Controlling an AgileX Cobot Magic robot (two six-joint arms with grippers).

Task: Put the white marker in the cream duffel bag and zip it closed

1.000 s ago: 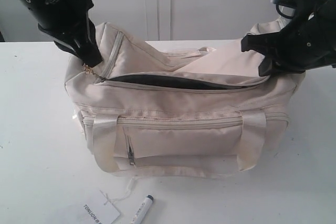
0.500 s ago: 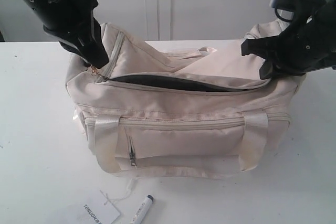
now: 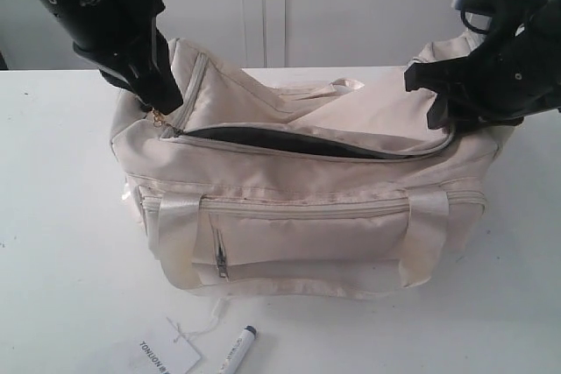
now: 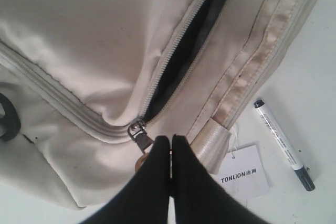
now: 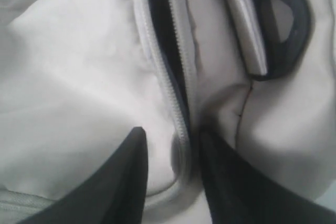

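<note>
the left gripper (image 4: 170, 139) has its black jaws pressed tight together beside the tab of the small metal zipper pull (image 4: 137, 129). this is at one end of the curved top zipper (image 3: 298, 142) of the large soft cream duffel bag (image 3: 298, 216). from that pull the zipper gapes open along the bag's top, showing a dark inside.

the right gripper (image 5: 173, 136) has its jaws part spread, with a bunched fold of the bag's fabric and the far end of the zipper loose between them. a black ring (image 5: 294, 30) with a silver bar sits on the fabric near those jaws.

the bag stands in the middle of the white counter (image 3: 61, 216), its front pocket and satin strap handles turned to the near edge. the slim white marker (image 3: 237, 349) with a dark grey cap lies on the counter at the near edge. it is in front of the bag and apart from it, cap end away from the bag. just beside it, toward the near left corner, lies a flat white paper tag (image 3: 166, 356) with black lettering.
</note>
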